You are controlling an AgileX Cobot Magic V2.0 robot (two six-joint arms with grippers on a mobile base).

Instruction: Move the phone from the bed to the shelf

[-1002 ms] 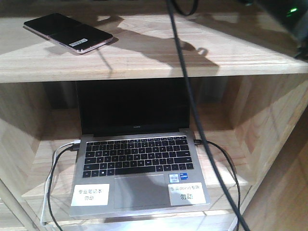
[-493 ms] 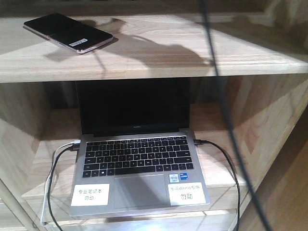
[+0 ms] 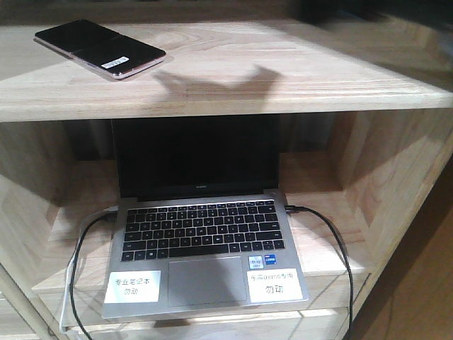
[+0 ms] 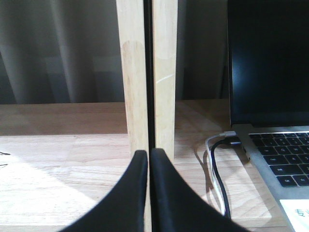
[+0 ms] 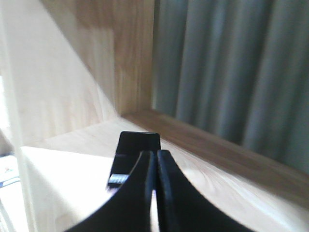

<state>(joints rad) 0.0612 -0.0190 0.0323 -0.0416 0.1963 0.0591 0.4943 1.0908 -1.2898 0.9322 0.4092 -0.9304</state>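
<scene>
1. Two grippers are showing only in their own wrist views; in the front view neither is appearing, and you are getting just a dark blur at the upper right corner that you cannot make out.
2. The left gripper (image 4: 148, 166) is sitting at the bottom centre of its view with its two black fingers pressed together and nothing between them; its lower part is running off the frame's bottom edge.
3. The right gripper (image 5: 157, 166) is likewise clenched on nothing, fingers meeting at bottom centre, their bases cut off by the frame.
4. The phone (image 3: 100, 48) is lying flat on the top plank of the shelf (image 3: 283, 78), in the upper left of the front view, its white sticker toward the near right end.
5. In the right wrist view you are seeing the phone (image 5: 133, 155) just left of and behind the closed fingertips, its near right part hidden by the left finger; whether finger and phone are touching you cannot tell. The whole view is soft and blurred.
6. The laptop (image 3: 205, 241) is standing open on the tier below, screen dark, with cables (image 3: 333, 248) plugged in at both sides; the left wrist view is cutting it off at the right edge.
</scene>
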